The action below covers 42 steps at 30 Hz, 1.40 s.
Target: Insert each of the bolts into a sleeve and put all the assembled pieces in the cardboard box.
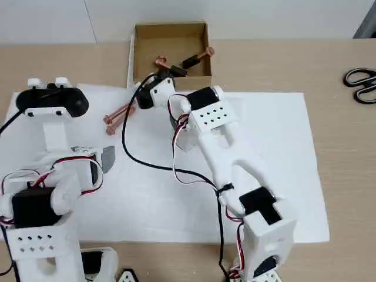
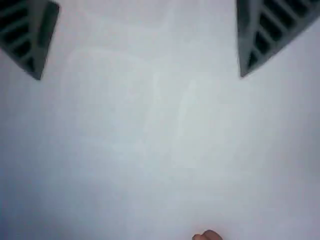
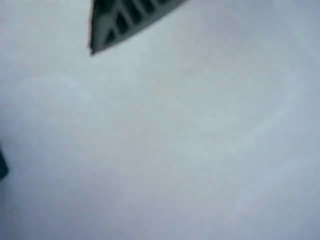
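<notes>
The cardboard box (image 1: 170, 36) stands at the back of the table. Inside it lie a copper bolt in a black sleeve (image 1: 197, 59) and a second such piece (image 1: 169, 66). Two bare copper bolts (image 1: 120, 114) lie on the white sheet (image 1: 276, 153) in front of the box's left corner. My right gripper (image 1: 155, 89) hangs just in front of the box's near wall; one fingertip (image 3: 125, 22) shows over bare paper, nothing held. My left gripper (image 2: 145, 47) is low over the sheet on the left, open and empty, with a bolt end (image 2: 207, 235) just in view.
Scissors (image 1: 361, 82) lie on the wood at the far right. A black cable (image 1: 147, 161) trails across the sheet between the two arms. The right half of the sheet is bare.
</notes>
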{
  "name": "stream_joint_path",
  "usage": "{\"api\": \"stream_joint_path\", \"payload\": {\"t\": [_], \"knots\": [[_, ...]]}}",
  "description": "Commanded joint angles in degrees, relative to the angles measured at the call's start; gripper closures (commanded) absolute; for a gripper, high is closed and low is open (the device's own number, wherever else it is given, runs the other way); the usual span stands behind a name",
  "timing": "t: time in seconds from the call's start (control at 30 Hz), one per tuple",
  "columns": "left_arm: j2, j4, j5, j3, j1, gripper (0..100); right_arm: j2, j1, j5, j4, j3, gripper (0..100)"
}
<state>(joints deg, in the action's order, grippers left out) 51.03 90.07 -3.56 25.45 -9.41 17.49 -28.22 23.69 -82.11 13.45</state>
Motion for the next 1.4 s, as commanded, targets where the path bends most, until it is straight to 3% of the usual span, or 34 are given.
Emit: {"api": "stream_joint_path", "payload": {"t": [0.0,0.7,0.97,1.13,1.37], "knots": [[0.8,0.2,0.1,-0.2,-0.4,76,1.1,1.1,2.8,2.0,2.4,85.3],[0.8,0.2,0.1,1.5,-0.4,76,14.9,2.6,3.0,15.7,2.4,85.5],[0.8,0.2,0.1,1.5,-0.4,76,16.1,3.2,2.7,13.6,2.4,85.7],[0.8,0.1,0.1,1.5,-0.4,76,16.0,3.6,2.7,10.7,2.4,99.8],[0.8,0.1,0.1,1.5,-0.1,76,12.3,5.4,2.7,1.1,7.4,99.5]]}}
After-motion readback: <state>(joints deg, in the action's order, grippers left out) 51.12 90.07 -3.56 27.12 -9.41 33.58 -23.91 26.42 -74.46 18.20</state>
